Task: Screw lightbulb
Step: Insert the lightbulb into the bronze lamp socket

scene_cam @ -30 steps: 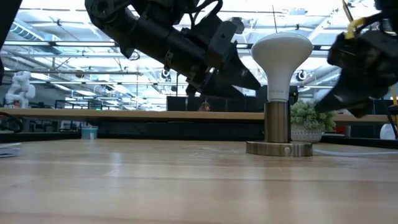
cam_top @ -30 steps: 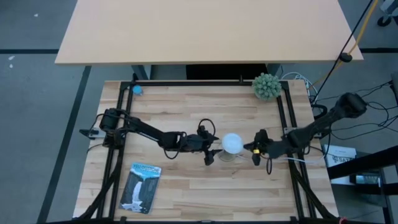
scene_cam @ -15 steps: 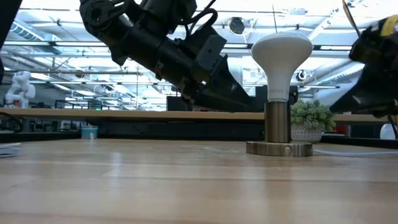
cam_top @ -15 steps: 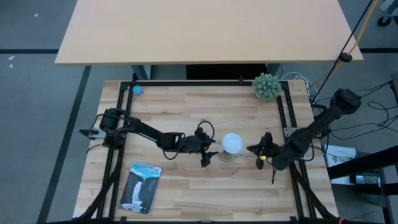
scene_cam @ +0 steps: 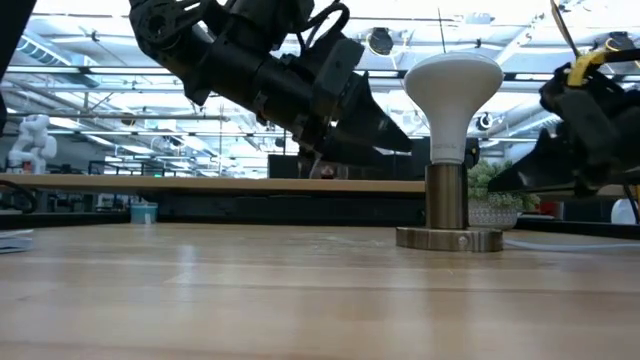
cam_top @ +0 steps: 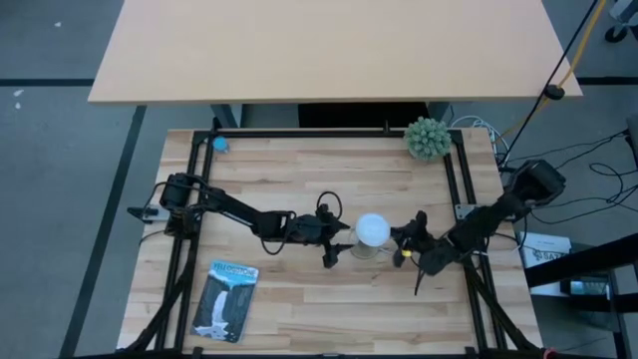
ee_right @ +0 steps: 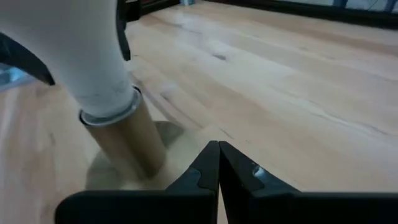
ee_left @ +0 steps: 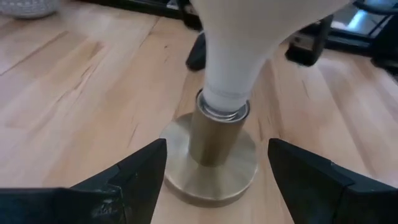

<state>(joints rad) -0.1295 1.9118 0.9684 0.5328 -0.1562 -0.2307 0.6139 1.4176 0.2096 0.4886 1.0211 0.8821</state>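
I work at a pale butcher-block wooden tabletop (cam_top: 299,179) framed by black metal rails (cam_top: 329,133). Beyond its far edge stands a larger plain light-wood desk (cam_top: 329,50) on a grey carpeted floor (cam_top: 60,150) crossed by dark seams. A spiky green potted plant (cam_top: 427,138) sits at my tabletop's far right corner, and a flat blue-and-white printed packet (cam_top: 223,297) lies near the near left corner. Loose black cables (cam_top: 588,199) trail over the floor past the right edge. Looking level, I see a high ceiling of white trusses (scene_cam: 90,100) with bright lights.
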